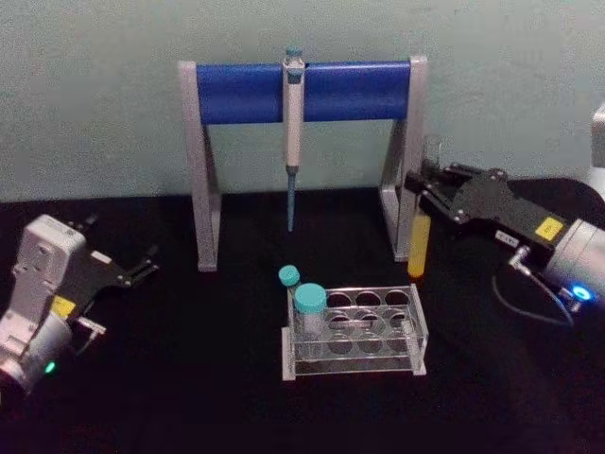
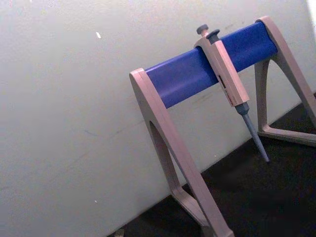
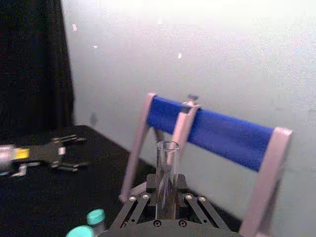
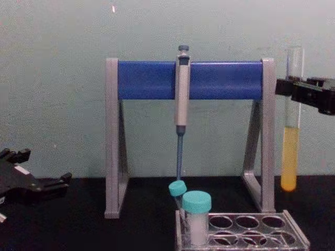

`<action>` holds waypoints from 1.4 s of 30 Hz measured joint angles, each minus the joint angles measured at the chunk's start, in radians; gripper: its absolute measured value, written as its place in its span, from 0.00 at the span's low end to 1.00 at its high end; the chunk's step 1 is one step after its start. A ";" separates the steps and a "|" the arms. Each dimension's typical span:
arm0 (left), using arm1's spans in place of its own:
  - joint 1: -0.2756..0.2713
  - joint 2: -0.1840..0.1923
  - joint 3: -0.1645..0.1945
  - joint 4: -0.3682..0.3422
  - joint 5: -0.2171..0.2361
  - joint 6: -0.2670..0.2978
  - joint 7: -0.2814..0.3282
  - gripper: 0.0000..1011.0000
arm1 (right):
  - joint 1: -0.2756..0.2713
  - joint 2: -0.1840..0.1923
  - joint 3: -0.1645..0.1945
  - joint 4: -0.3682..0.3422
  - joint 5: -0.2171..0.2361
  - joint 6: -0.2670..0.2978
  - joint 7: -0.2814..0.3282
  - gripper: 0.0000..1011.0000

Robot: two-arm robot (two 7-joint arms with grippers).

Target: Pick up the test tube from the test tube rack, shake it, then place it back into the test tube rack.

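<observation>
My right gripper [image 1: 425, 182] is shut on the upper part of the test tube [image 1: 419, 241]. It holds the tube upright in the air, just right of the stand's right leg. Yellow liquid fills the lower part of the test tube [image 4: 290, 157], with the right gripper [image 4: 292, 90] clamped above the liquid. In the right wrist view the open top of the test tube [image 3: 167, 163] rises between the fingers [image 3: 143, 197]. The test tube rack [image 1: 419, 333] sits on the table below and to the left of the tube. My left gripper [image 1: 125, 241] rests open at the far left.
Two teal-capped vials [image 1: 309, 301] stand in the left end of the rack [image 4: 293, 232]. Behind it is a grey-legged stand with a blue crossbar [image 1: 350, 91], and a pipette [image 1: 293, 123] hangs from its middle. A pale wall closes the back of the black table.
</observation>
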 joint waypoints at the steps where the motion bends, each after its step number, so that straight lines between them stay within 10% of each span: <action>1: 0.000 0.000 0.000 0.000 0.000 0.000 0.000 0.99 | 0.002 -0.005 -0.001 0.002 -0.009 -0.006 -0.010 0.23; 11: 0.000 0.000 0.000 0.000 0.000 0.000 0.000 0.99 | 0.047 -0.107 -0.006 0.075 -0.065 -0.088 -0.061 0.23; 22: 0.000 0.000 0.000 0.000 0.000 0.000 0.000 0.99 | 0.090 -0.169 -0.040 0.151 -0.012 -0.129 0.066 0.23; 32: 0.000 0.000 0.000 0.000 0.000 0.000 0.000 0.99 | 0.092 -0.095 -0.072 0.134 0.079 -0.086 0.217 0.23; 42: 0.000 0.000 0.000 0.000 0.000 0.000 0.000 0.99 | 0.042 0.025 -0.058 0.055 0.077 -0.061 0.200 0.23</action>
